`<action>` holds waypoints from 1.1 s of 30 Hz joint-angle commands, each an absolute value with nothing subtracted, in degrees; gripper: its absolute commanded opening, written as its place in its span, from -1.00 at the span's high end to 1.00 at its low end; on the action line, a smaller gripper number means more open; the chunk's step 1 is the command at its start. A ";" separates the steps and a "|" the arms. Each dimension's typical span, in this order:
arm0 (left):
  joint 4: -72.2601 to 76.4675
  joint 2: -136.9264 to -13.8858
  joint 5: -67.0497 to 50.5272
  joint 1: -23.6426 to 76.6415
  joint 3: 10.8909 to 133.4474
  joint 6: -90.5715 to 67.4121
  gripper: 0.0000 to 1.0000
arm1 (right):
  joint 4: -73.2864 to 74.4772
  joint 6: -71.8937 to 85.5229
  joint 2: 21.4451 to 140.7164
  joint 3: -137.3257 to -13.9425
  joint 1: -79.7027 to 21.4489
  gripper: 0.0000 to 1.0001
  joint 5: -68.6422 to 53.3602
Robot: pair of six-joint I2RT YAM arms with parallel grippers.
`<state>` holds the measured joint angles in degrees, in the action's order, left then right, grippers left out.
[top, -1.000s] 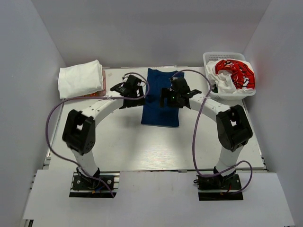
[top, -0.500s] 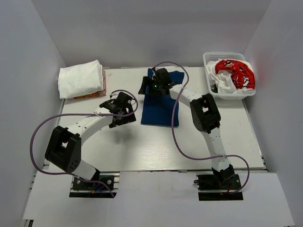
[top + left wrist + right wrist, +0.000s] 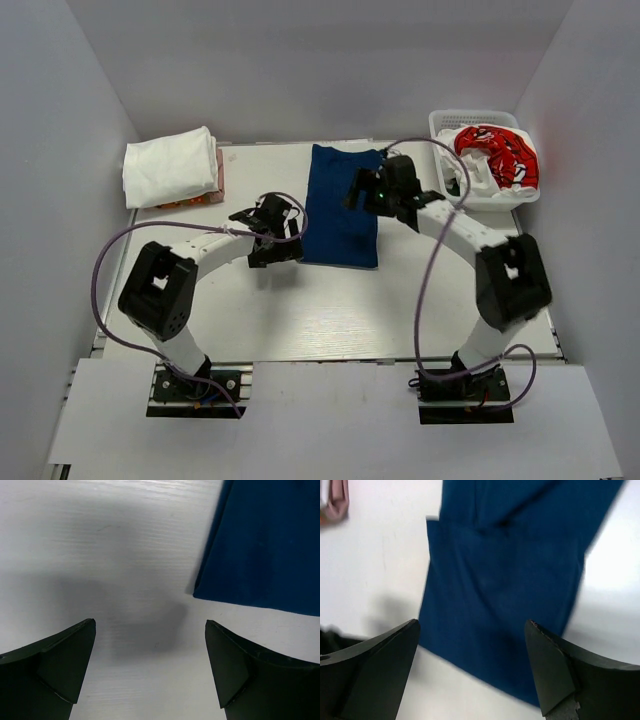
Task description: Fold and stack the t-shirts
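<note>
The navy blue t-shirt (image 3: 340,205) lies folded into a long narrow strip on the white table (image 3: 300,310), at the middle back. My left gripper (image 3: 278,238) is open and empty, low over bare table just left of the strip's near left corner; that corner shows in the left wrist view (image 3: 265,555), where the gripper (image 3: 150,647) has its jaws wide apart. My right gripper (image 3: 372,192) is open and empty above the strip's right side. The right wrist view shows the gripper (image 3: 470,655) over the navy cloth (image 3: 505,590).
A folded white t-shirt (image 3: 170,165) lies at the back left on something pink and orange (image 3: 205,190), whose pink edge shows in the right wrist view (image 3: 335,500). The white lattice basket (image 3: 448,125) at the back right holds a red shirt (image 3: 495,150) and white cloth (image 3: 478,180).
My left gripper has come down from beside the strip's upper left to its near left corner. My right gripper swung to the strip's far end and back to its right side. The strip lies unchanged.
</note>
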<state>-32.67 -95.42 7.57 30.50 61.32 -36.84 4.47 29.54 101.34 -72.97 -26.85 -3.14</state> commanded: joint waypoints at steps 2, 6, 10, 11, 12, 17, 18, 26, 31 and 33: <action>-27.44 -96.42 2.37 30.76 63.98 -33.15 -1.00 | 7.20 29.00 89.59 -59.80 -26.46 -0.81 -0.27; -24.96 -99.13 -0.52 30.76 65.03 -31.82 -1.00 | 8.43 29.27 81.66 -51.09 -26.11 -0.81 -0.87; -24.35 -102.12 -1.14 30.76 65.57 -30.59 -0.68 | 9.58 29.36 79.19 -48.61 -25.75 -0.81 -0.97; -24.35 -102.74 -1.14 30.76 65.57 -30.06 -0.57 | 9.75 29.36 79.02 -48.43 -25.75 -0.81 -1.49; -24.35 -103.27 -1.14 30.76 65.57 -30.06 -0.51 | 9.76 29.18 78.84 -48.17 -25.75 -0.81 -2.28; -24.35 -104.50 -2.28 30.76 65.57 -30.06 0.10 | 8.18 29.35 80.59 -47.28 -25.58 -0.81 -2.99; -23.56 -104.50 -2.89 30.76 64.70 -30.06 0.18 | 7.91 29.27 81.20 -47.46 -25.58 -0.81 -3.25; -19.07 -105.02 -8.34 30.76 61.08 -29.53 0.65 | 9.23 33.49 87.89 -47.81 -25.93 -0.81 2.63; -18.46 -106.61 -9.05 30.76 61.08 -29.53 1.00 | 6.07 33.57 90.87 -47.29 -25.84 -0.81 -1.39; -17.75 -106.61 -9.05 30.76 61.08 -30.14 1.00 | 4.66 33.84 91.84 -47.11 -25.93 -0.81 -2.28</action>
